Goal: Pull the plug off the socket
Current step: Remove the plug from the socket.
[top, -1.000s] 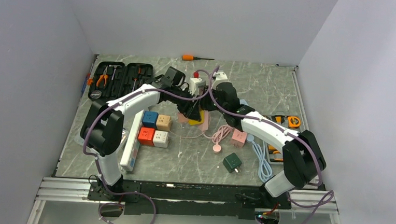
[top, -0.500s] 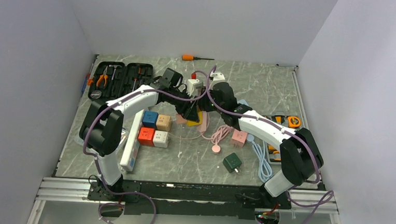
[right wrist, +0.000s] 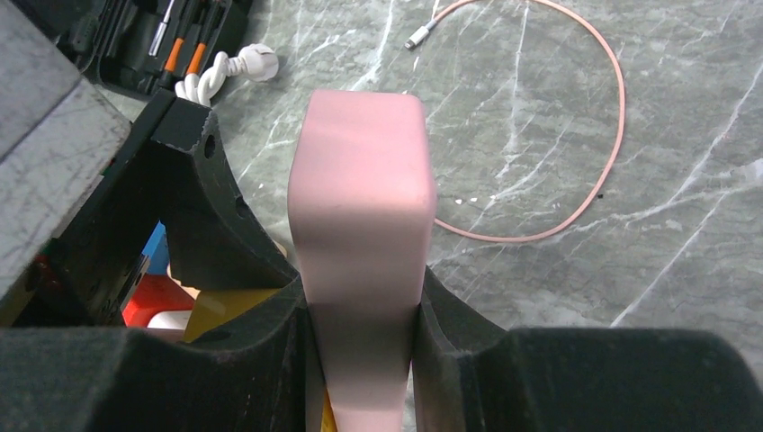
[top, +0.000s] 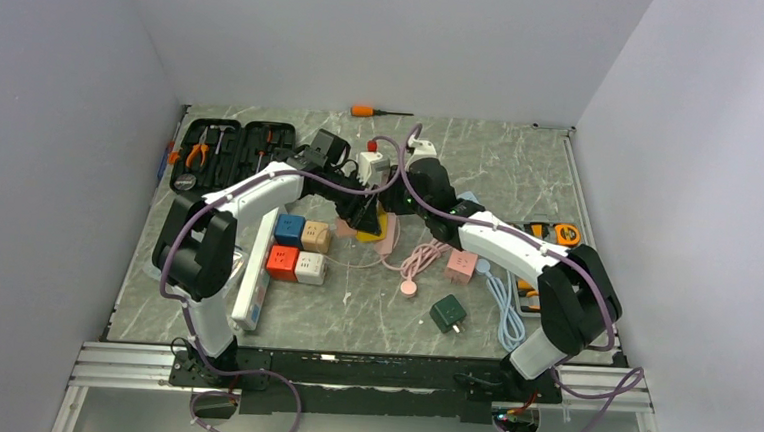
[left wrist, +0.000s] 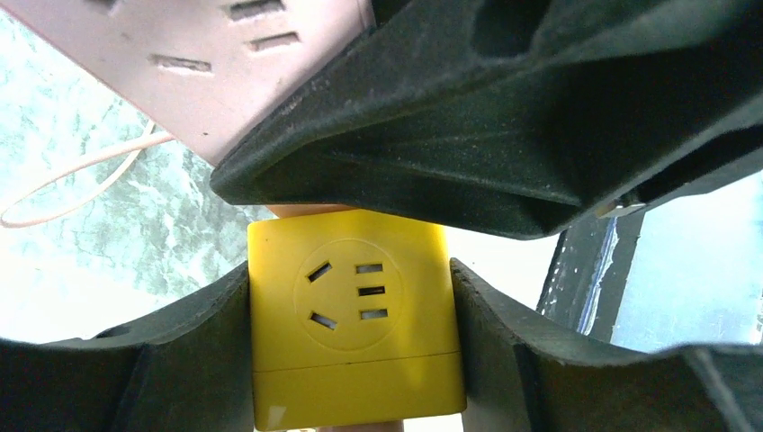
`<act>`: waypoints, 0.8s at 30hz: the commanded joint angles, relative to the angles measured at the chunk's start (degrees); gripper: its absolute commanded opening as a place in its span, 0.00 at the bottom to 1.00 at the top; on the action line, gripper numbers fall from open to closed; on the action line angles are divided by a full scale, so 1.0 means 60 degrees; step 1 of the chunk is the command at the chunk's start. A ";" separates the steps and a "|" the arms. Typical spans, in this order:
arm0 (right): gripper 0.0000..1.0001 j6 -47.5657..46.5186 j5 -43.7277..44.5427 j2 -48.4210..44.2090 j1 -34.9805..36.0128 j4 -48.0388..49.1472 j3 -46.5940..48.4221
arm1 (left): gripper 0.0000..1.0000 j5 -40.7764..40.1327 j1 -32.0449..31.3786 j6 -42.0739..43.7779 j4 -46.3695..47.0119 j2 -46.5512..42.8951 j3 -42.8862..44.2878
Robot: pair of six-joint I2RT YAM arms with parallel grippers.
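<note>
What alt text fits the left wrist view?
A yellow cube socket is clamped between the left gripper's jaws, its face toward the camera. Above it are a pink strip and a dark arm part; a pink cable lies on the table.

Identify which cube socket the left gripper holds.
The yellow cube, clamped in the left gripper; the blue, tan, red and white cubes sit untouched in a cluster.

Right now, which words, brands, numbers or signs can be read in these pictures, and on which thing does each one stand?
No text can be read anywhere.
Yellow cube: only socket slots, no letters.
Pink strip: plain surface and slots, no print.
Tape measure: any label is too small to read.
Tool case: too small to read.
</note>
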 commanded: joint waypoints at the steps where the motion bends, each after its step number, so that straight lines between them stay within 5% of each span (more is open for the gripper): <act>1: 0.00 -0.1061 0.4515 0.0643 -0.1398 -0.1695 -0.0401 | 0.00 0.3586 -0.0499 0.1239 -0.2249 -0.1624 0.0545; 8: 0.00 -0.2374 0.3308 -0.0878 -0.0897 0.0936 -0.2040 | 0.00 0.3816 -0.0488 0.1207 -0.2294 -0.1523 0.0722; 14: 0.00 -0.2472 0.2958 -0.0747 -0.0357 0.0847 -0.1813 | 0.00 0.3948 -0.0489 0.0782 -0.1995 -0.1238 0.1109; 15: 0.05 -0.2351 0.2706 -0.0778 -0.0358 0.0826 -0.1806 | 0.00 0.3938 -0.0498 0.0699 -0.1856 -0.1218 0.1103; 17: 0.34 -0.2011 0.2211 -0.0914 -0.0361 0.0793 -0.1813 | 0.00 0.3902 -0.0509 0.0526 -0.1588 -0.1200 0.0994; 19: 0.84 -0.1535 0.1688 -0.1227 -0.0375 0.0754 -0.1885 | 0.00 0.3846 -0.0511 0.0337 -0.1313 -0.1200 0.0879; 20: 0.98 -0.1341 0.1509 -0.1437 -0.0378 0.0765 -0.1965 | 0.00 0.3806 -0.0527 0.0246 -0.1160 -0.1200 0.0798; 24: 1.00 -0.0684 0.1189 -0.2635 -0.0475 0.0684 -0.2419 | 0.00 0.3688 -0.0521 0.0110 -0.0844 -0.1097 0.0781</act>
